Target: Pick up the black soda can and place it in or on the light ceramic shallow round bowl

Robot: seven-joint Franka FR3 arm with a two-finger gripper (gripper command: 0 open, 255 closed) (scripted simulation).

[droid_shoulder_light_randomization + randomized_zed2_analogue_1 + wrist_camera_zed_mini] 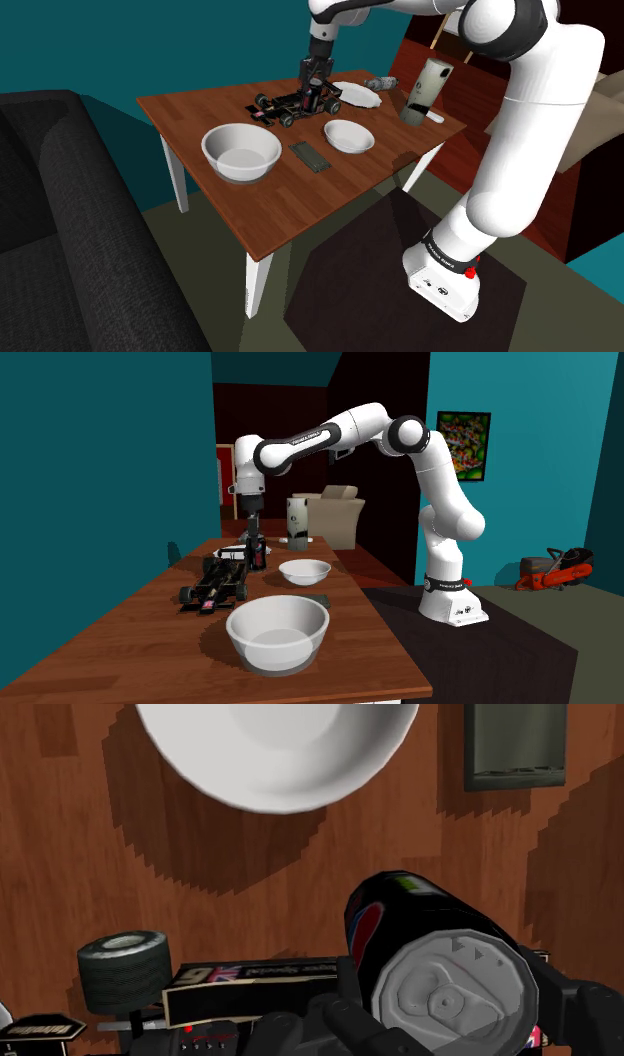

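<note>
The white arm [330, 436] stretched forward, wrist pointing straight down, its pincer [312, 92] clasped on the black can [420, 929].

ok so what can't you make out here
Black soda can: base hidden behind black toy race car, shoulder view.
White shallow round bowl: cut off by wrist view's edge.
Small grey object beyond white round plate: too small to identify, shoulder view.

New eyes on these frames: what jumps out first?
The white arm reaching across the table, its gripper down at the black can beside a toy race car. In front of them in the shoulder view sit a big deep bowl toward that view's left and the shallow bowl close to the can.
</note>
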